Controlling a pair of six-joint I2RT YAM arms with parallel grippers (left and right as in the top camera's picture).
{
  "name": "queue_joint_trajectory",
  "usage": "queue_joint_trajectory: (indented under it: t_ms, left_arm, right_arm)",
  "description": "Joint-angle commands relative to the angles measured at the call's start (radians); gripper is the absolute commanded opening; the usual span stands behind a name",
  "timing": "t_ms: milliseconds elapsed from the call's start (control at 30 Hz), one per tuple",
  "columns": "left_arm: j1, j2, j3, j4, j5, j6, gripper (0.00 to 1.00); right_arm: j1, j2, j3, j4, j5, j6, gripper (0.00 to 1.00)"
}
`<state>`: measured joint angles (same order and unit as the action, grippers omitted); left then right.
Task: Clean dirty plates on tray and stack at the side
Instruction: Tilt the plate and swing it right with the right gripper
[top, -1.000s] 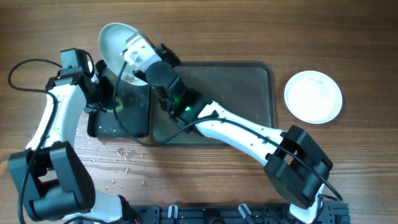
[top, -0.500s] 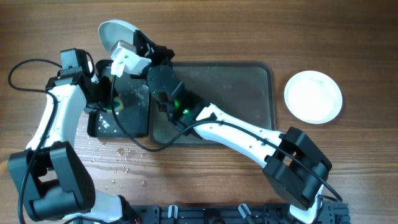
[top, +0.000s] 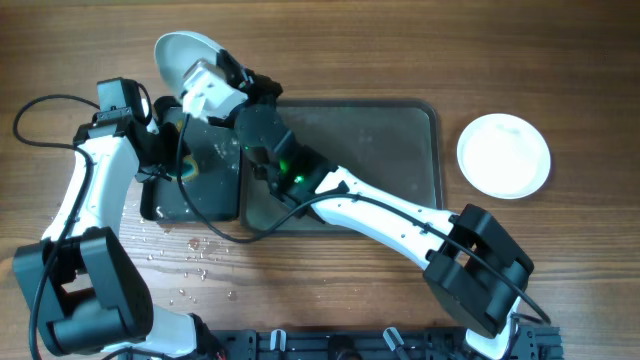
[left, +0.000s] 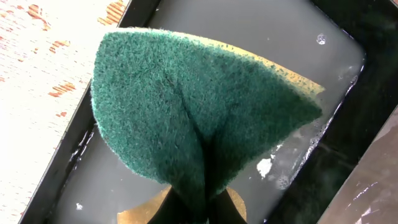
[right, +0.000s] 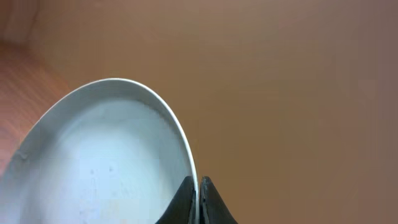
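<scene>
Fingers on my right arm (right: 198, 188) are clenched on the rim of one white plate (right: 106, 155), their two dark tips pressed together with the thin edge between them. My left fingers (left: 198, 210) are pinched on a green sponge (left: 199, 112), which folds around them and shows a yellow backing at its edges.

Under everything lies the wooden worktop (top: 350, 40). On it sits the tray (top: 400, 110), brown-grey and rimmed, with my right arm stretched across its left half. Just beside its left edge stands a narrower black tray (top: 215, 195); from the left wrist its floor looks wet, with small bright drops near the wall.

From overhead, the plate I hold (top: 180, 50) is lifted and tilted, showing as an oval past the far end of the black tray and partly over bare worktop. Its inner face looks pale, with a few faint specks. A second plate (top: 503, 155) lies flat on the worktop to the right of the tray, apart from its rim.

My sponge (top: 185, 165) hangs over the black tray's far half, near the held plate; whether they touch I cannot tell. Small water drops (top: 195, 255) dot the worktop in front of the black tray.
</scene>
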<state>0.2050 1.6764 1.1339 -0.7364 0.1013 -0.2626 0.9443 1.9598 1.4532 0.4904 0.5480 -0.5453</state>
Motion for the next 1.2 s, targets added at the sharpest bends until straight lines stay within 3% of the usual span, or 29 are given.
queue_joint_trajectory:
  t_ms: [0, 100, 200, 433, 600, 833, 1033, 1167]
  left_arm:
    - [0.002, -0.011, -0.005, 0.003, -0.006, 0.020, 0.04]
    - [0.002, -0.011, -0.005, 0.003, -0.006, 0.020, 0.04]
    - [0.002, -0.011, -0.005, 0.003, -0.006, 0.020, 0.04]
    - [0.002, -0.011, -0.005, 0.003, -0.005, 0.020, 0.04]
    - [0.002, -0.011, -0.005, 0.003, -0.005, 0.020, 0.04]
    - [0.002, -0.011, -0.005, 0.003, -0.005, 0.020, 0.04]
    - [0.002, -0.011, -0.005, 0.003, -0.005, 0.020, 0.04]
    - [0.002, -0.011, -0.005, 0.003, -0.005, 0.020, 0.04]
  right_arm:
    - [-0.021, 0.000, 0.018, -0.109, 0.010, 0.510, 0.04]
    - [-0.037, 0.000, 0.018, -0.251, -0.099, 0.756, 0.04]
    - [-0.059, 0.000, 0.018, -0.367, -0.183, 0.914, 0.04]
    - [-0.138, -0.021, 0.018, -0.510, -0.322, 0.982, 0.04]
    - [-0.251, -0.092, 0.018, -0.615, -0.515, 1.133, 0.04]
    - [-0.483, -0.187, 0.018, -0.863, -0.775, 1.147, 0.04]
    - [-0.717, -0.200, 0.018, -1.122, -0.793, 1.138, 0.04]
    - [-0.870, -0.200, 0.018, -1.265, -0.792, 1.039, 0.04]
